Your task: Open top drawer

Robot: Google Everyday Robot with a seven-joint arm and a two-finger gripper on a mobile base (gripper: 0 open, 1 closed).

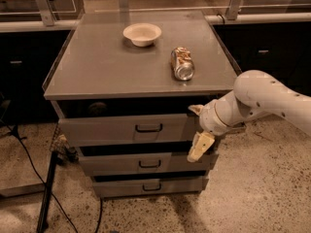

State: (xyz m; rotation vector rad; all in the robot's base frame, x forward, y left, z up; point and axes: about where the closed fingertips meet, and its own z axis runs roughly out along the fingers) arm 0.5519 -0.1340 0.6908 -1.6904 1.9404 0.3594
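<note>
At the right end of the top drawer [107,129] the gripper [198,128] hangs, jaws seemingly wide, well off the handle [148,128]; closing here likely grabs nothing.

The tool [198,128], fingers [201,146] apart, at the right end of the top drawer [121,129].

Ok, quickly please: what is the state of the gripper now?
Gripper: open, holding nothing, at the right end of the top drawer, away from its handle.
</note>
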